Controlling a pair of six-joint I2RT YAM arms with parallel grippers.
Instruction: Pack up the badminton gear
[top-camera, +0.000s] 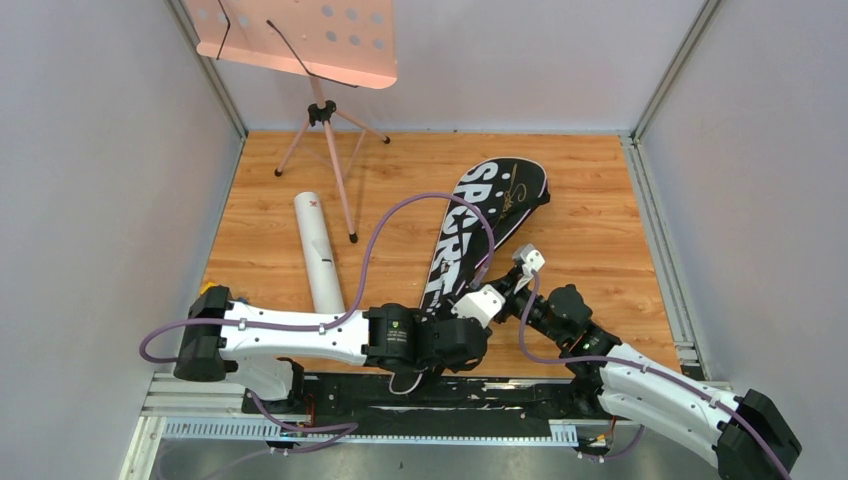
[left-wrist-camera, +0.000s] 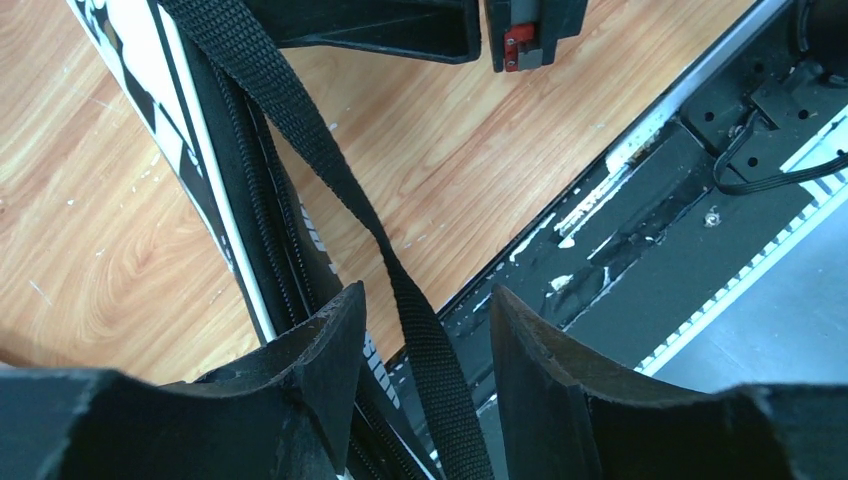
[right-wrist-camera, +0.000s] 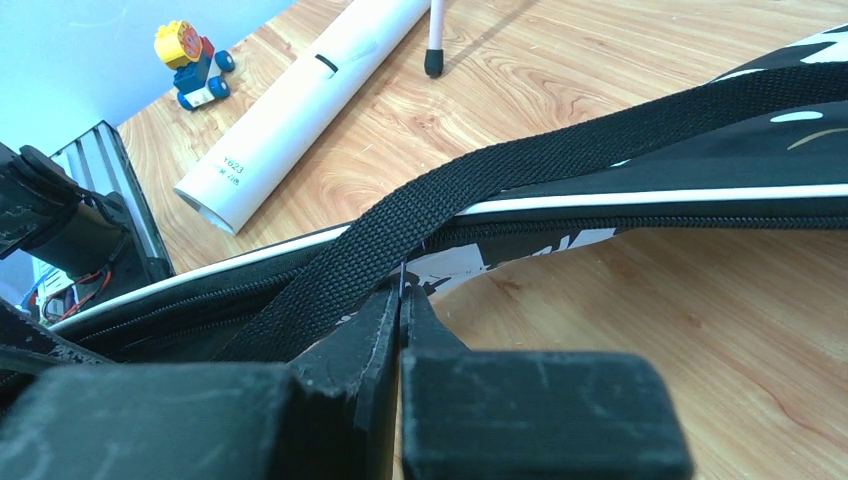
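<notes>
The black bag (top-camera: 487, 205) lettered SPORT lies slanted across the wooden floor, its narrow end toward the arms. Both grippers meet at that narrow end. My left gripper (left-wrist-camera: 426, 292) is open. The bag's black webbing strap (left-wrist-camera: 300, 130) runs between its fingers (left-wrist-camera: 325, 345) with a gap on each side. My right gripper (right-wrist-camera: 401, 290) is shut, pinching a thin tab at the bag's zip line (right-wrist-camera: 640, 225) just under the strap (right-wrist-camera: 480, 185). The long white tube (top-camera: 318, 252) lies left of the bag, apart from both grippers.
A pink perforated music stand (top-camera: 300, 40) stands at the back left; one tripod foot (right-wrist-camera: 434, 62) rests beside the tube (right-wrist-camera: 300, 100). A small yellow and blue toy (right-wrist-camera: 190, 62) sits by the left edge. The black base rail (left-wrist-camera: 650, 230) runs along the floor's near edge.
</notes>
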